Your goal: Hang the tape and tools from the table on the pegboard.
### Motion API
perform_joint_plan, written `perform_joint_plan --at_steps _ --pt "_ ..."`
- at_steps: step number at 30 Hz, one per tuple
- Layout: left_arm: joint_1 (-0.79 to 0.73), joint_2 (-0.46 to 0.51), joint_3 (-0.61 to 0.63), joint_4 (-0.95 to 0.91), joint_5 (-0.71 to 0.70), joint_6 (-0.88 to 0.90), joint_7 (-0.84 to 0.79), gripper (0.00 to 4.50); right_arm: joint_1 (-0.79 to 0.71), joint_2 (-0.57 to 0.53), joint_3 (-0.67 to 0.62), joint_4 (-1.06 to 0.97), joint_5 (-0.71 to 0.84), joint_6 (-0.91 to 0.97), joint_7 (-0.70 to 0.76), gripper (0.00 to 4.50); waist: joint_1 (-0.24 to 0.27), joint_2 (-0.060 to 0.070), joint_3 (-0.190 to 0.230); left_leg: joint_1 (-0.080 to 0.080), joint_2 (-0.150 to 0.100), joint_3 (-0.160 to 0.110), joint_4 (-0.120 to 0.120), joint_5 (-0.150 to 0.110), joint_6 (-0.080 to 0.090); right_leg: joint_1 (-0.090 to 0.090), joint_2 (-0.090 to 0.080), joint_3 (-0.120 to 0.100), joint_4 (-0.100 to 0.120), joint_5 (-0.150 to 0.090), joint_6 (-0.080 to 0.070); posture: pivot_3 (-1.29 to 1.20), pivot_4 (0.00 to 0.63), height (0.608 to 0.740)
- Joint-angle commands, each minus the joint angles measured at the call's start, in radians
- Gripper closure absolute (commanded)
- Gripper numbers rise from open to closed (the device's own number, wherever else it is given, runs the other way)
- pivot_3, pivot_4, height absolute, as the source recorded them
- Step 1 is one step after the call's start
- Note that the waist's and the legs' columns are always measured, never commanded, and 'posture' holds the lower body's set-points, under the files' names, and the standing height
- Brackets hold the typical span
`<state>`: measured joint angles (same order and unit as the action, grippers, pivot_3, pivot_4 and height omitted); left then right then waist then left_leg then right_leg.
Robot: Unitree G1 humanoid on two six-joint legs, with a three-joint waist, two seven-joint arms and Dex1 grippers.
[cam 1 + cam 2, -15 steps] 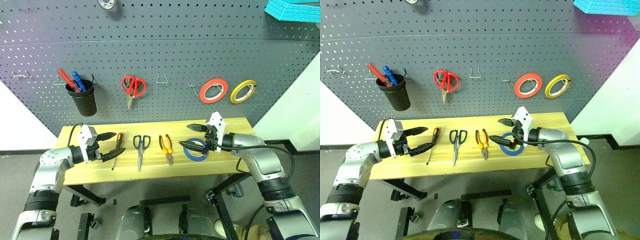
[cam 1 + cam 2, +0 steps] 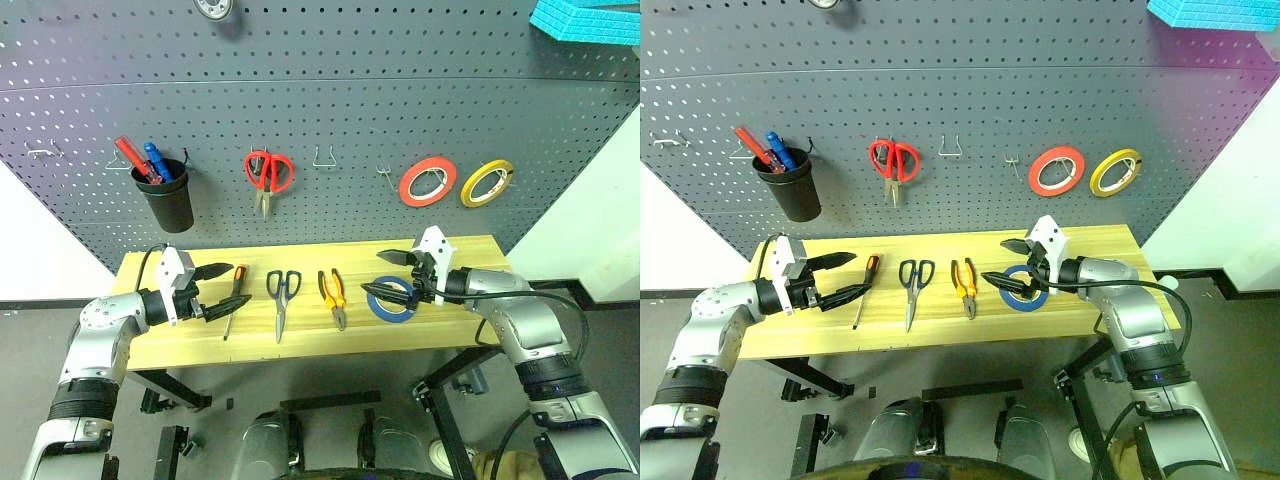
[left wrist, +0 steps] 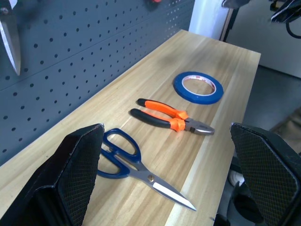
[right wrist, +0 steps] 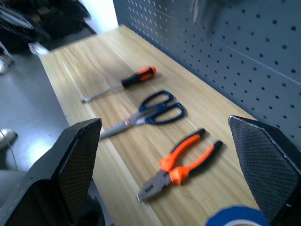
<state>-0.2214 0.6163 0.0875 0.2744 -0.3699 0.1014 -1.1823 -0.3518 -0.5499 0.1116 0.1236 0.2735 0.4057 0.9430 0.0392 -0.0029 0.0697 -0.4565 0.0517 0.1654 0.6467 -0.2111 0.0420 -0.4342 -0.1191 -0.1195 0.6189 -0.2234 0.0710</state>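
Dark grey pegboard (image 2: 330,110) backs the light wooden desk (image 2: 470,330). Left of the flat blue tape ring (image 2: 391,299) lie orange-and-black pliers (image 2: 333,295), blue-handled scissors (image 2: 281,297) and a slim screwdriver (image 2: 234,296). Both robot fingers, left (image 2: 218,291) and right (image 2: 388,274), spread open, empty. Head views show the hanging red scissors (image 2: 266,174) whole.

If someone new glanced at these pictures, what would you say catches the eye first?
Four things lie in a row on the table: screwdriver, scissors, pliers and blue tape. Open grippers flank them, the left gripper by the screwdriver, the right gripper above the tape. On the pegboard behind hang red scissors and two tape rolls.
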Motion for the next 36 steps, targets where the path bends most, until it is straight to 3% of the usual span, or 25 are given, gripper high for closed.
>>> perform_joint_plan --at_steps 1,9,17,21,28,36 --pt "-0.02 0.016 -0.063 -0.146 0.02 0.08 0.017 0.04 -0.03 -0.022 0.038 0.029 -0.082 0.059 -0.057 0.0 0.001 0.001 0.0 0.0 0.0 0.0 0.0 0.0 0.0 0.0 0.0 0.0 0.0 0.0 0.0 0.08 0.05 0.74" --pt "-0.202 -0.043 -0.258 -0.024 0.269 0.061 0.161 0.04 -0.064 0.016 0.098 0.048 -0.121 0.151 -0.077 0.0 -0.001 0.005 0.005 0.0 0.0 0.0 0.0 0.0 0.0 0.0 0.0 0.0 0.0 0.0 0.0 0.07 0.102 0.74" --pt "-0.407 -0.183 -0.346 0.315 0.359 -0.101 0.15 0.04 -0.197 0.09 0.163 0.236 -0.195 0.169 -0.107 0.0 -0.004 0.003 0.041 -0.003 0.0 -0.001 0.004 0.0 0.002 -0.002 0.0 0.0 0.002 0.0 -0.001 0.02 0.159 0.74" --pt "-0.471 -0.253 -0.374 0.391 0.371 -0.148 0.111 0.04 -0.269 0.132 0.176 0.385 -0.237 0.171 -0.142 0.0 -0.009 0.003 0.059 -0.007 0.0 0.0 0.007 0.0 0.006 -0.004 0.0 0.0 0.003 0.0 0.0 0.02 0.177 0.74" --pt "-0.478 -0.328 -0.419 0.332 0.375 -0.151 0.053 0.04 -0.366 0.177 0.123 0.614 -0.249 0.2 -0.203 0.0 -0.038 0.005 0.087 -0.012 0.0 -0.001 0.018 -0.003 0.011 -0.004 -0.002 0.0 0.012 0.0 0.001 0.02 0.214 0.74" --pt "-0.434 -0.269 -0.421 0.242 0.391 -0.098 0.046 0.04 -0.402 0.231 0.16 0.856 -0.333 0.092 -0.245 0.0 -0.066 0.007 0.116 -0.008 0.0 -0.002 0.017 -0.003 0.011 -0.001 -0.003 0.0 0.014 0.0 0.003 0.02 0.24 0.74"
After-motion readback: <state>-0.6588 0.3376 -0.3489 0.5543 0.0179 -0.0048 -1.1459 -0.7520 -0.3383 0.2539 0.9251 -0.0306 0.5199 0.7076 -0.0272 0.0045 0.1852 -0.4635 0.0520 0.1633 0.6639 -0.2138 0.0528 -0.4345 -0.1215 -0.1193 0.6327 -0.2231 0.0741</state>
